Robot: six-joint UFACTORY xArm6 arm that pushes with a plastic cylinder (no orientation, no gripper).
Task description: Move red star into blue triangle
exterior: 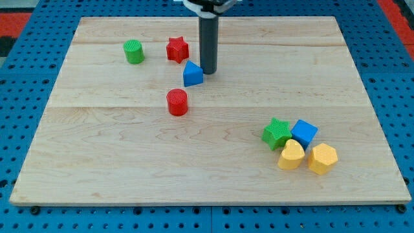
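The red star [177, 49] lies on the wooden board [129, 162] near the view's top, left of centre. The blue triangle [192, 74] lies just below and right of it, with a small gap between them. My tip [208, 71] rests on the board right next to the blue triangle's right side, and to the right of and slightly below the red star. The dark rod rises straight up from there to the top edge of the view.
A green cylinder [134, 52] stands left of the red star. A red cylinder [177, 102] sits below the blue triangle. At the lower right a green star [277, 133], a blue cube [304, 133], a yellow heart [292, 155] and a yellow hexagon [322, 159] cluster together.
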